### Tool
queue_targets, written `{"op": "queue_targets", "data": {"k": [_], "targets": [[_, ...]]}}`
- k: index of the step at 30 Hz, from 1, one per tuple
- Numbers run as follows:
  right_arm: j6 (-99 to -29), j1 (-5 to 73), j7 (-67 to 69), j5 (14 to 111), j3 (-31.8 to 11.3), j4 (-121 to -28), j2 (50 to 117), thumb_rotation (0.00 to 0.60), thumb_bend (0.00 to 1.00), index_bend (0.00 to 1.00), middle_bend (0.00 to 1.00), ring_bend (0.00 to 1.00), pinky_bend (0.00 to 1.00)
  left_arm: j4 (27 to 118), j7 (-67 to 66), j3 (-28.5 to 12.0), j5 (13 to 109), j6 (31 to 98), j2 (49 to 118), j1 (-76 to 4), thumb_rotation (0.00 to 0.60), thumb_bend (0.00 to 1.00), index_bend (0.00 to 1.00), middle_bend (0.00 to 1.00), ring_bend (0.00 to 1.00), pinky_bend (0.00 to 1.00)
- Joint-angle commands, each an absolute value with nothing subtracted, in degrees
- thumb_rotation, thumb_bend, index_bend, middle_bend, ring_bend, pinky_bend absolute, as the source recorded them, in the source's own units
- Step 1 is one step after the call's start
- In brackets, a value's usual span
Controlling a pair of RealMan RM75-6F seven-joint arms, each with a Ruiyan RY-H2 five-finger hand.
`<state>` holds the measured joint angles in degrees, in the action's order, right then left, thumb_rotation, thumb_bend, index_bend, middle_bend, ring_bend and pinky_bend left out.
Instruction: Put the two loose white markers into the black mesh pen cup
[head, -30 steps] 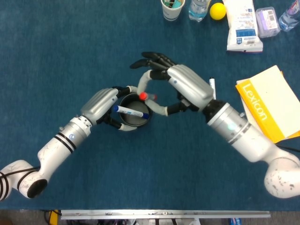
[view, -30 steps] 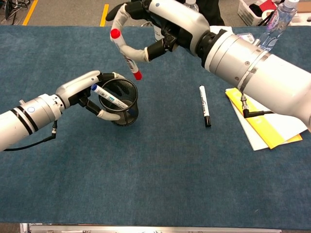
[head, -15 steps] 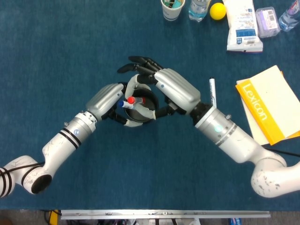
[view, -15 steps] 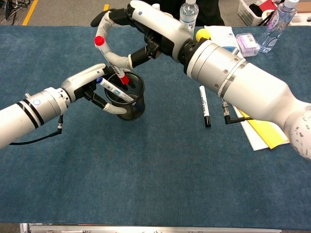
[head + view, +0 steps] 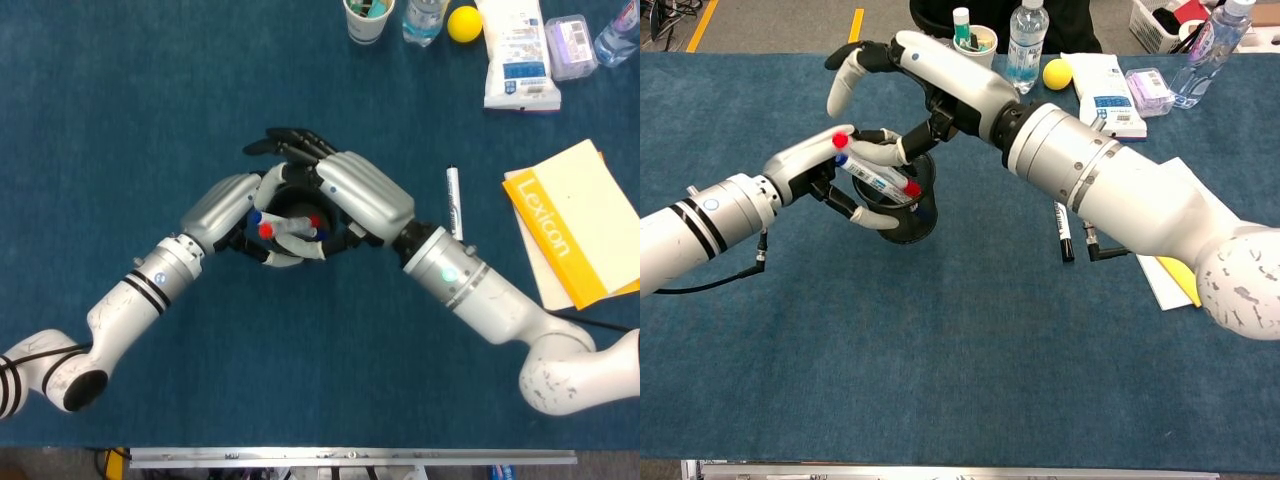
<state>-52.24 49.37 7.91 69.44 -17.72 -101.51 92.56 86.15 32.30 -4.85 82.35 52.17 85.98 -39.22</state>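
Inside the black mesh pen cup [image 5: 910,222] two white markers lie slanted across the rim — the red-capped marker [image 5: 872,170] above the blue-capped marker [image 5: 862,178], both caps up-left. The right hand [image 5: 345,190] arches over them, thumb on the red-capped one, other fingers spread. The left hand [image 5: 825,172] grips the cup. A third marker [image 5: 453,200] lies loose, pointing lengthwise away.

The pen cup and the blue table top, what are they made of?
The pen cup looks like black metal mesh: fine see-through holes, thin rim. The table top seems to be covered in blue felt or carpet-like cloth: matte, fuzzy grain, no shine.
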Motion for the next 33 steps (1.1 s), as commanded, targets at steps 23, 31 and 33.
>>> {"op": "queue_targets", "data": {"k": [23,31,33], "targets": [[-52.0,43.3,4.8,88.0,-5.6,-98.0,71.4,0.600,0.17,0.43,0.25,0.06,0.10,86.5,28.7,-2.6,84.8,55.7,82.2,-36.9,0.600,0.14,0.26,0.41,0.32,0.23],[-56.2,41.7,-2.9,98.0,0.0,-85.9,74.5,0.600,0.17,0.43,0.25,0.06,0.10,86.4,27.8,-2.1,84.8,56.0,82.2,-36.4,0.600,0.14,0.26,0.41,0.32,0.23],[-56.8,41.4,-4.0,99.3,1.1,-83.2,76.4,0.600,0.17,0.43,0.25,0.06,0.10,86.2,28.0,-2.0,84.9,55.9,82.3,-36.4,0.600,0.14,0.26,0.41,0.32,0.23]]}}
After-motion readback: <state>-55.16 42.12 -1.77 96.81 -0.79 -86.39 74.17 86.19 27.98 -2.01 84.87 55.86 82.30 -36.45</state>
